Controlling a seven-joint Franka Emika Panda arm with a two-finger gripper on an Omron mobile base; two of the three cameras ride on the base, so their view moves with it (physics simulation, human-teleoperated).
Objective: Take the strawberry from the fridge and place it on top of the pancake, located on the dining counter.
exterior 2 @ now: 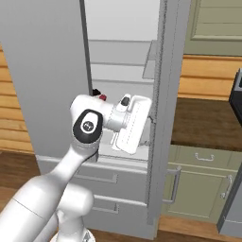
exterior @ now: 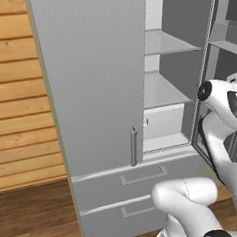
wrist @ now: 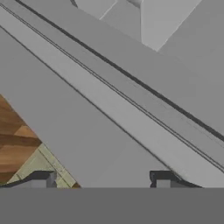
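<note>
Strawberry (exterior 2: pixel 102 98) sits inside the fridge (exterior: pixel 98 92), beside the arm.

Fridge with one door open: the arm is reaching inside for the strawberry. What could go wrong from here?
1. In the right base view the white hand sits very near the edge of the open door, so a swing could bump that door.
2. The strawberry is tiny and lies on a shelf partly behind the arm, which could knock it away.
3. The gripper is open and empty, and the hand view faces grey panels of the fridge, so closing now would probably catch nothing.
</note>
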